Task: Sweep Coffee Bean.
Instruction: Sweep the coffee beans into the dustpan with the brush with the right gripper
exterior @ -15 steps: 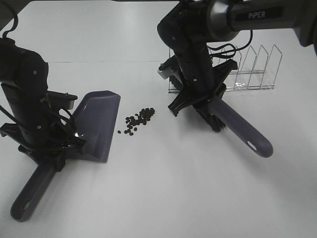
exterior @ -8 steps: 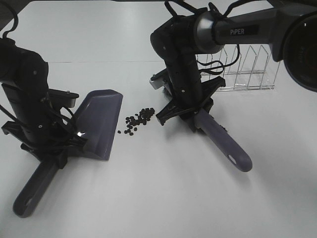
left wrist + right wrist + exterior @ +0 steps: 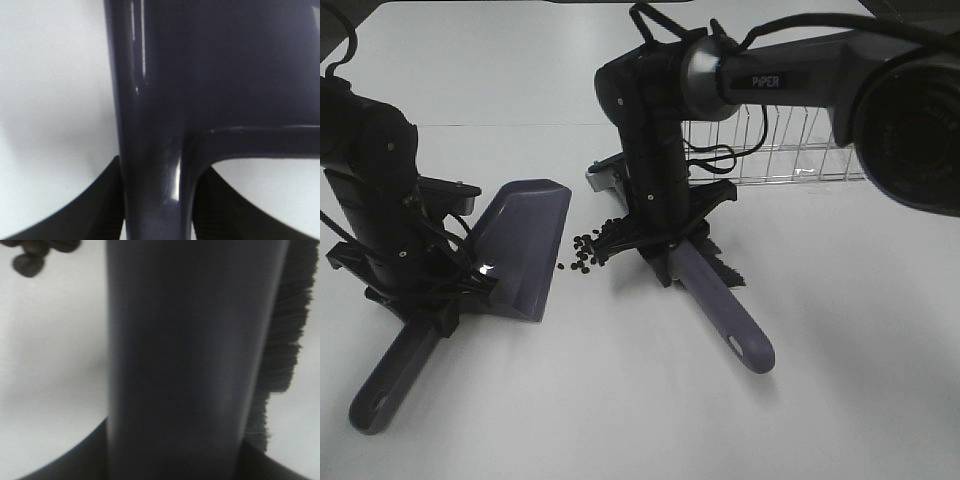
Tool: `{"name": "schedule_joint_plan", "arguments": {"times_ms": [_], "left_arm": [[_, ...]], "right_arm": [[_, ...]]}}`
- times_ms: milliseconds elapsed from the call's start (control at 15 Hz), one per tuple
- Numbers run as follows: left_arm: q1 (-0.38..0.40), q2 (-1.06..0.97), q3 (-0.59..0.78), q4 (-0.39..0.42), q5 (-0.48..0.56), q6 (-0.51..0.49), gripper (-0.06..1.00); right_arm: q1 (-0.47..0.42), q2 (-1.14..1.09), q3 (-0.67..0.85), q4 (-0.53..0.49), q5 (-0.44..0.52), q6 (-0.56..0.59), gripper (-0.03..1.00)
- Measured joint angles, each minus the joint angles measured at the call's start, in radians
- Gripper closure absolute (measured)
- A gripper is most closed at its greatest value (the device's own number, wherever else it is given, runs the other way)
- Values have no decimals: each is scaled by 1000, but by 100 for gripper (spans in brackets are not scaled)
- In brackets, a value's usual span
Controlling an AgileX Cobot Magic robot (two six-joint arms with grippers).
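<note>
Your right tool [image 3: 670, 240] grips the brush [image 3: 725, 310], your left tool [image 3: 420, 295] the dustpan [image 3: 525, 235], so nudge the light, rolly coffee beans [image 3: 585, 248] softly.

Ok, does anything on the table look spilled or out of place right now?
Yes: a small scatter of coffee beans lies loose on the white table, between the front lip of the dustpan and the brush. No beans show in the dustpan. The clear rack behind stands upright; nothing else looks odd.

The dustpan [image 3: 525, 240] looks glossy plastic, the brush handle [image 3: 720, 310] perhaps matt.
</note>
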Motion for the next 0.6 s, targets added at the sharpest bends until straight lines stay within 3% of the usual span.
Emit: {"name": "schedule_joint_plan", "arguments": {"times_ms": [267, 600], "left_arm": [[0, 0, 0, 0, -2, 7, 62], [0, 0, 0, 0, -3, 8, 62]], "right_arm": [[50, 36, -87, 87, -2, 0, 65], [97, 86, -210, 402, -18, -4, 65]]}}
